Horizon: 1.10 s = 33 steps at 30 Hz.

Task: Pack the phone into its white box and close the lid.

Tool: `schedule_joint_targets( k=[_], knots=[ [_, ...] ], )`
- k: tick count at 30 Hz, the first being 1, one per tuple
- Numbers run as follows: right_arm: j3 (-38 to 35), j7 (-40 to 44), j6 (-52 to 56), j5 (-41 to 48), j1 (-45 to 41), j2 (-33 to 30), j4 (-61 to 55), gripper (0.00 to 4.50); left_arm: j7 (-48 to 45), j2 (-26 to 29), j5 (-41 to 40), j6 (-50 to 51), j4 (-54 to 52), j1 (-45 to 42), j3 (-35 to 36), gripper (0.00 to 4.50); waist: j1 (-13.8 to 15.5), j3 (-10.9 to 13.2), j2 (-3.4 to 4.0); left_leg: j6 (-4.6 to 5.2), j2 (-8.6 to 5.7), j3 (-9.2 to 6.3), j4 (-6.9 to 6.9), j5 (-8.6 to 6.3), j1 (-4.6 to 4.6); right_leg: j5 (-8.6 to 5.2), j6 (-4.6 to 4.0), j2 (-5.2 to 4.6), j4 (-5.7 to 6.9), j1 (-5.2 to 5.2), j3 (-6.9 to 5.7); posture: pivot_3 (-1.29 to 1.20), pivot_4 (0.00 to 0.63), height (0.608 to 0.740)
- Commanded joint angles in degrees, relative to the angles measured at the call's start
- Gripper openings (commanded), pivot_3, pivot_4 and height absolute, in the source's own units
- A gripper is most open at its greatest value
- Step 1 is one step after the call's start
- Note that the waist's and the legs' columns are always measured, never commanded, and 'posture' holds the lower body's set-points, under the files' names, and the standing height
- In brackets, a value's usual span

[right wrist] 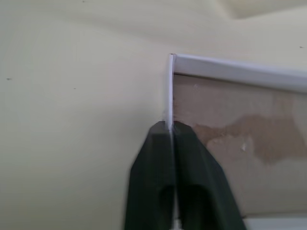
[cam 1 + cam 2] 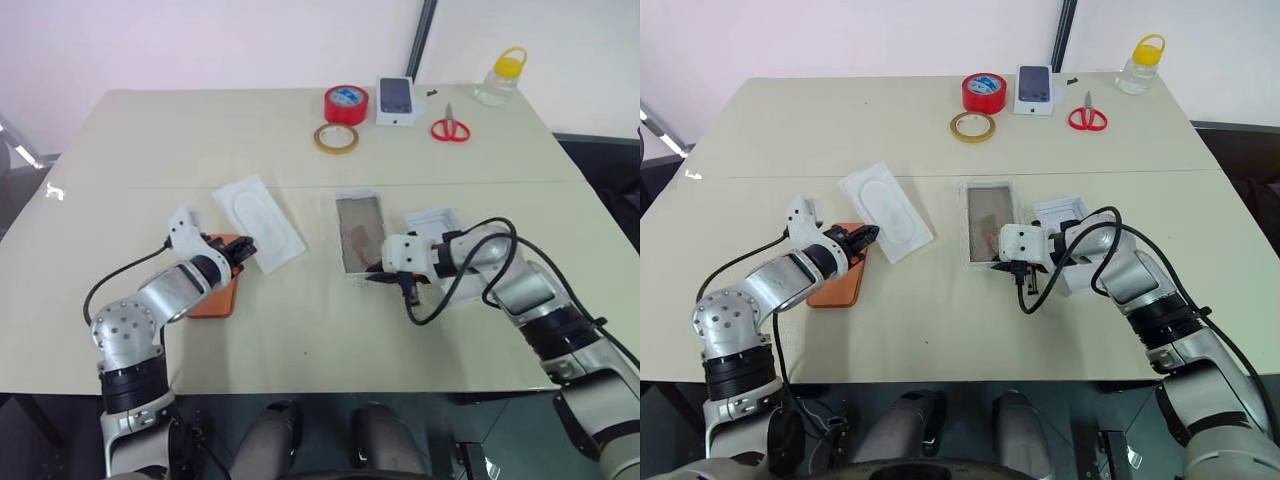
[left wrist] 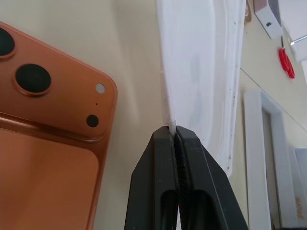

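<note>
Orange phone (image 3: 43, 158) lay camera-side up on the table (image 2: 150, 140), just beside the left gripper (image 3: 173, 130) and partly under that arm. The left gripper's fingers were pinched tight on the thin near edge of the flat white insert (image 2: 259, 222), which carried an oval embossing and stretched away beyond the fingertips.

White box (image 2: 359, 232), tray-like with a brownish-grey floor, sat open and without contents directly at the right gripper (image 1: 169, 125). That gripper's fingers were clamped on the tray's side wall near a corner, one finger inside, one outside. The lid (image 2: 436, 222) lay just behind the right wrist, partly hidden by the arm and cable.

Well beyond both grippers, at the table's far side: a red tape roll (image 2: 345, 103), a tan tape ring (image 2: 336, 138), a smaller white box picturing a dark phone (image 2: 397, 100), red-handled scissors (image 2: 450, 127), and a clear bottle with a yellow cap (image 2: 499, 79).
</note>
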Motion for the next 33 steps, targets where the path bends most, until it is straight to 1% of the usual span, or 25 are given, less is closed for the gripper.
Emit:
schedule_joint_targets(
  k=[1, 6, 8, 10, 15, 19, 20, 21, 25, 29, 33],
  knots=[
    [-1.2, 1.0, 1.0, 0.9, -0.5, 0.3, -4.7, 0.05, -1.1, 1.7, -1.9, -1.4, 0.1, -1.6, 1.4, 0.0, 0.0, 0.0, 0.0, 0.0, 0.0, 0.0, 0.0, 0.0, 0.0, 0.0, 0.0, 0.0, 0.0, -0.01, 0.0, 0.0, 0.15, 0.74],
    [-0.1, 1.5, 7.1, 2.9, 2.9, 1.1, -18.1, 0.05, -1.9, 5.2, -3.1, -1.5, 2.7, -4.0, 2.8, 0.0, 0.0, 0.0, 0.0, -0.01, 0.01, -0.03, -0.03, 0.0, -0.02, 0.0, 0.0, 0.0, 0.01, -0.05, 0.0, 0.0, 0.15, 0.74],
    [2.1, 0.3, 10.7, 1.9, 4.3, 2.5, -23.0, 0.05, -2.1, 6.1, -3.7, -1.1, 3.1, -4.5, 2.6, 0.0, 0.0, 0.0, 0.0, -0.01, 0.0, -0.04, -0.03, 0.0, -0.02, 0.0, 0.0, 0.0, 0.0, -0.05, 0.0, 0.0, 0.15, 0.74],
    [4.1, -1.2, 13.0, 0.3, 5.1, 4.2, -25.3, 0.05, -2.2, 6.7, -4.2, -0.7, 3.2, -4.8, 2.3, 0.0, -0.1, 0.0, -0.01, -0.01, 0.01, -0.06, -0.04, 0.0, -0.02, 0.0, 0.0, 0.0, 0.01, -0.05, -0.01, 0.0, 0.15, 0.74],
    [7.5, -8.2, 19.3, -5.9, 2.8, 9.7, -21.5, 0.05, -1.2, 7.0, -7.0, 0.6, 2.1, -4.3, 1.2, 0.0, -0.1, 0.0, -0.02, -0.03, -0.01, -0.06, -0.02, 0.01, -0.02, 0.0, 0.0, 0.0, 0.02, -0.06, -0.01, 0.0, 0.15, 0.74],
    [8.0, -9.9, 21.8, -7.3, 0.7, 11.7, -19.1, 0.05, -0.6, 7.5, -8.1, 0.5, 1.9, -3.9, 0.5, 0.0, -0.1, 0.0, -0.02, -0.04, -0.02, -0.06, -0.03, 0.02, -0.02, 0.0, 0.0, 0.0, 0.03, -0.07, -0.01, 0.0, 0.15, 0.74],
    [8.0, -9.8, 22.5, -7.1, 0.3, 12.0, -19.1, 0.62, -0.4, 7.5, -8.4, 0.5, 1.8, -3.8, 0.3, 0.0, -0.3, 0.0, -0.02, -0.04, -0.01, -0.06, -0.03, 0.02, -0.02, 0.0, 0.0, 0.0, 0.02, -0.08, -0.01, 0.0, 0.15, 0.74],
    [7.7, -9.8, 23.2, -6.6, -0.1, 12.5, -19.5, 0.88, -0.1, 7.5, -8.9, 0.5, 1.6, -3.6, 0.2, 0.0, -0.3, 0.0, -0.02, -0.06, -0.01, -0.06, -0.06, 0.03, -0.02, 0.0, 0.0, 0.0, 0.04, -0.09, -0.01, 0.0, 0.15, 0.74],
    [4.1, -8.9, 23.4, -2.5, 0.2, 12.9, -22.6, 2.74, 1.0, 7.6, -11.1, 0.7, 0.9, -3.4, -0.9, 0.0, -0.4, 0.0, -0.02, -0.06, -0.01, -0.07, -0.06, 0.03, -0.02, 0.0, -0.01, 0.01, 0.04, -0.09, -0.01, 0.0, 0.15, 0.74],
    [-1.7, -7.1, 23.5, 2.1, 0.9, 9.3, -24.6, 2.74, 1.8, 8.2, -13.7, 1.8, 0.2, -3.2, -3.2, 0.0, -0.2, 0.0, -0.03, -0.06, -0.02, -0.08, -0.05, 0.03, -0.02, 0.0, 0.0, -0.01, 0.02, -0.06, -0.01, 0.0, 0.15, 0.74],
    [-7.5, -6.4, 21.4, 3.4, 3.0, 2.5, -23.4, 2.74, 3.4, 8.2, -17.7, 3.4, -0.7, -3.5, -7.9, 0.0, 0.2, 0.0, -0.04, -0.05, -0.04, -0.08, -0.06, 0.03, -0.03, 0.0, 0.0, -0.03, 0.0, -0.05, -0.01, 0.0, 0.15, 0.74]
  ],
)
